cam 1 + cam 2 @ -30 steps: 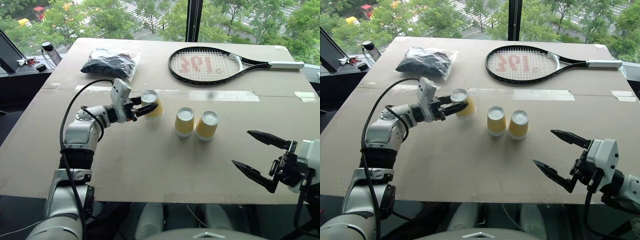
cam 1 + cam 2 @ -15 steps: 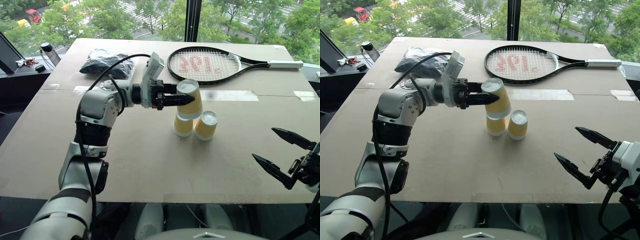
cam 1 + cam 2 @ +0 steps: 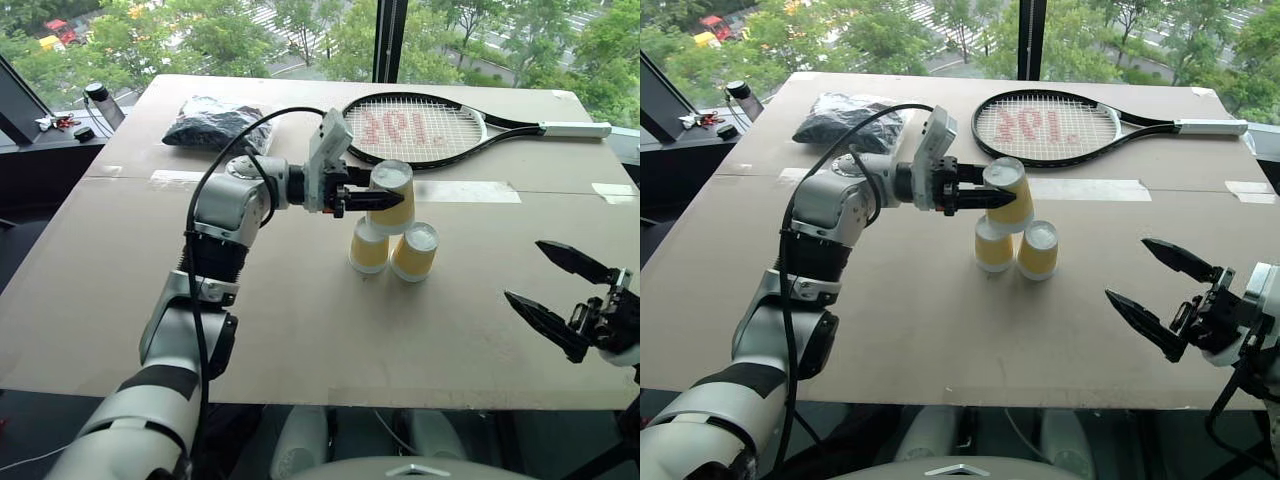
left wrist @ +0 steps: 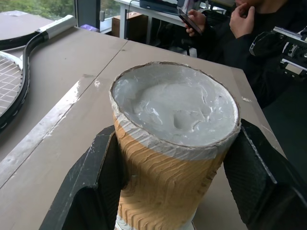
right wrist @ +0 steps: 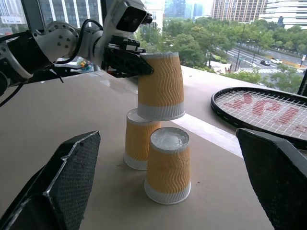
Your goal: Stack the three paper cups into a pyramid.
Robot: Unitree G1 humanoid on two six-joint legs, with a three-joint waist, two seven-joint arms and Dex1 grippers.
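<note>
Left gripper (image 3: 378,198) clamped on third cup (image 3: 390,196), upside down, axis near upright. Held cup hovers above two base cups (image 5: 158,155), which stand side by side, touching, on bench (image 3: 300,320). Held cup sits about centred on seam between base cups; needs lowering. Right gripper (image 3: 560,297) wide apart, empty, well apart from the base cups.
</note>
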